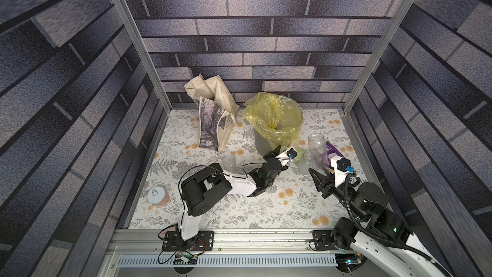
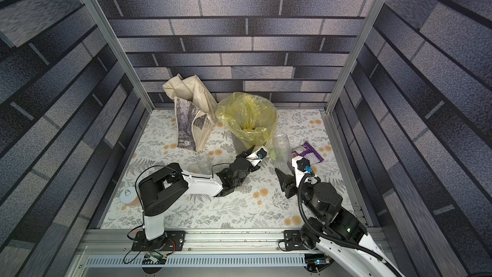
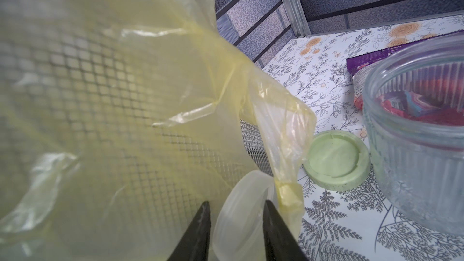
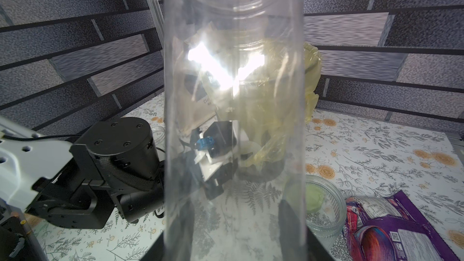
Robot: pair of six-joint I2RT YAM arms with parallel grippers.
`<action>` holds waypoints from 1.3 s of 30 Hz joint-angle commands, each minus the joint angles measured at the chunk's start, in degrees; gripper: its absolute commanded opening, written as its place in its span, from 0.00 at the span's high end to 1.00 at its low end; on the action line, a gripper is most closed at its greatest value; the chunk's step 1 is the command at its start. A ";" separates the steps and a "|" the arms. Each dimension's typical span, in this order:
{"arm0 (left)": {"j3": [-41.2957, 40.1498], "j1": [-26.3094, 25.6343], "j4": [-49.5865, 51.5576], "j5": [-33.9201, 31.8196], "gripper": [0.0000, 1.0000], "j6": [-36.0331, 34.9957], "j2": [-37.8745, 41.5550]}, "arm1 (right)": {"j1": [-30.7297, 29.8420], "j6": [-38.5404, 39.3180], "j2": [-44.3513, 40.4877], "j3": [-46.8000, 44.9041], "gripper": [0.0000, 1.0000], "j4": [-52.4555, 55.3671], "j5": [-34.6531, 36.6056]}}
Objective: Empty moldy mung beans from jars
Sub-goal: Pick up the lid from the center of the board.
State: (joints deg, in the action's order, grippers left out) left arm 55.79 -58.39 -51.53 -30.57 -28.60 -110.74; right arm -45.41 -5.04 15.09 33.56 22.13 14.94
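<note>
Holding a lid by the bucket and a clear jar upright.
In the left pincer (image 3: 236, 203), closed narrow on it, a whitish lid (image 3: 244, 222), just beside the yellow bag (image 3: 125, 84) of the grey bucket (image 1: 262, 143) near the bench's (image 1: 266, 209) far edge. In the right pincer (image 4: 234, 222), clamped low, a slim clear jar (image 1: 316, 153), upright, open-mouthed, toward the right edge. Between bucket and that jar, standing open, a ribbed jar (image 3: 416, 151), pale green lid (image 3: 336, 159) beside it. Nearer mid-bench, a second slim jar (image 1: 229, 162).

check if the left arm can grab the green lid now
Probably not yet: the left gripper is shut on a whitish lid. The green lid itself lies close and uncovered, between the yellow bag and the ribbed jar.
</note>
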 commanded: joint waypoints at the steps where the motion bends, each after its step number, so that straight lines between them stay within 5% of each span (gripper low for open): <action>1: 2.55 0.16 0.76 -2.28 0.73 -0.86 -1.54 | -0.38 0.21 -0.99 1.06 0.60 0.09 1.14; 9: 3.65 0.42 4.20 -2.41 1.00 1.43 -1.03 | -0.38 0.32 -1.56 0.91 0.59 0.55 1.96; 22: -2.23 -2.19 7.51 -4.56 1.00 4.80 12.89 | -0.38 -0.01 -3.59 0.46 0.61 1.51 2.05; 29: -6.85 -1.18 16.19 -4.85 1.00 13.16 23.63 | -0.38 -0.04 -2.97 0.64 0.62 1.69 1.41; 39: -19.45 6.64 48.49 11.01 1.00 29.27 48.62 | -0.38 -0.14 -0.13 0.72 0.62 -1.03 -0.02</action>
State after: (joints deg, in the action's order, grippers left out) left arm 40.16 -52.64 -15.14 -26.22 -5.48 -65.21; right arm -45.41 -5.04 13.91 33.56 23.73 15.90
